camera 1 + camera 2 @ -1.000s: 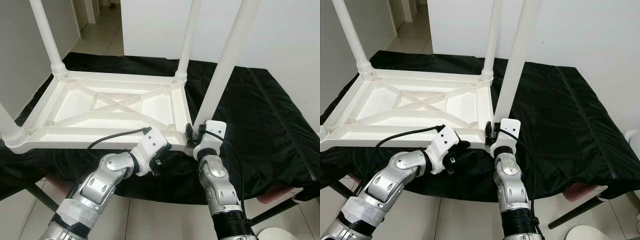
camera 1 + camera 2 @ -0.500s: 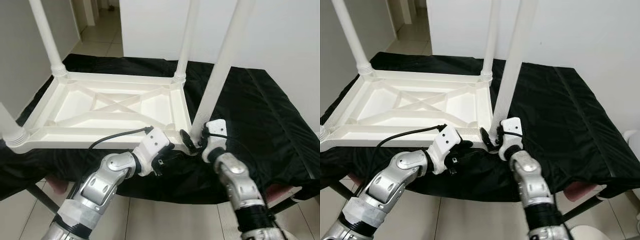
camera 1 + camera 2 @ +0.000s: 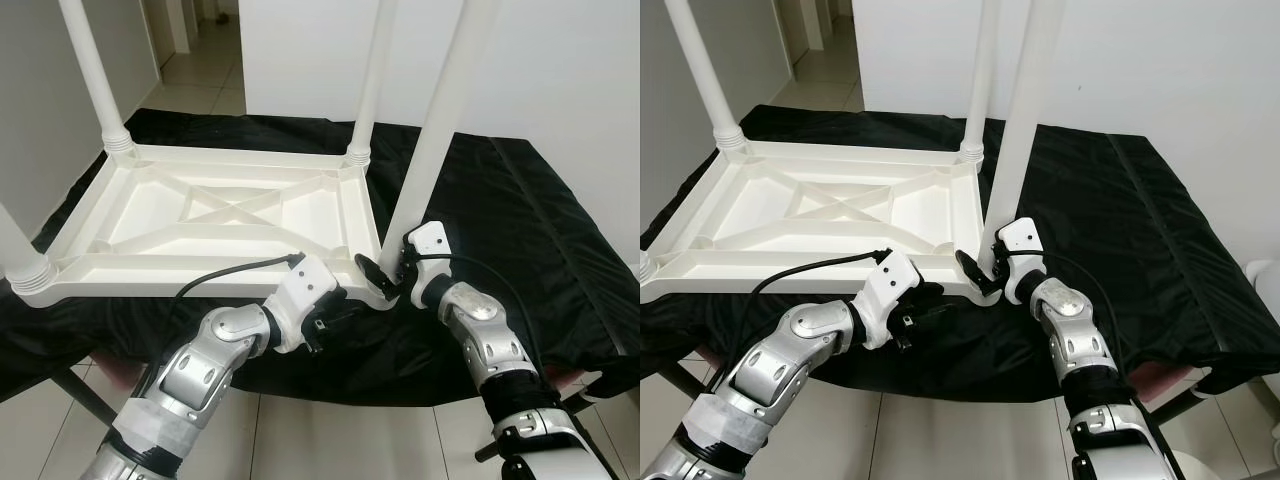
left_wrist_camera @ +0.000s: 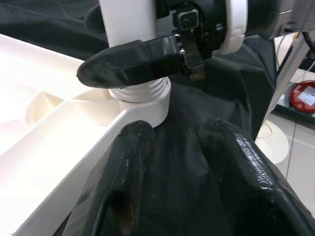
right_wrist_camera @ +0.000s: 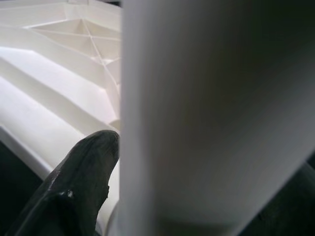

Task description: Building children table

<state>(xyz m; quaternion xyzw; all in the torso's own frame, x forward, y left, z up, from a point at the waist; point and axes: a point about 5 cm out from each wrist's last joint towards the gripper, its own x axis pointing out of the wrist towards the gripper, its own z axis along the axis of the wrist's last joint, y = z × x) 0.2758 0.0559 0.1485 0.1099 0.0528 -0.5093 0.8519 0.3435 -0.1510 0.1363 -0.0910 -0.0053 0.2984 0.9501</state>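
Note:
A white plastic children's table (image 3: 200, 215) lies upside down on a black cloth. My right gripper (image 3: 385, 280) is shut on the base of its near right leg (image 3: 440, 110), just above the threaded collar (image 4: 142, 96). In the left wrist view one right finger (image 4: 128, 61) crosses the front of that leg. The right wrist view has the leg (image 5: 216, 113) close up beside a finger (image 5: 83, 177). My left gripper (image 3: 335, 315) sits just under the front rim near that corner, open, its fingers (image 4: 123, 187) holding nothing, over black cloth.
Three other white legs stand upright at the far left (image 3: 95, 75), far right (image 3: 372, 80) and near left (image 3: 20, 255) corners. The black cloth (image 3: 540, 230) stretches to the right. Tiled floor (image 3: 330, 440) lies below the front edge, with a white wall behind.
My right elbow has swung out to the right and the wrist has turned, with the gripper staying at the leg's base. The leg's top has tipped left, more upright. The left arm is unchanged.

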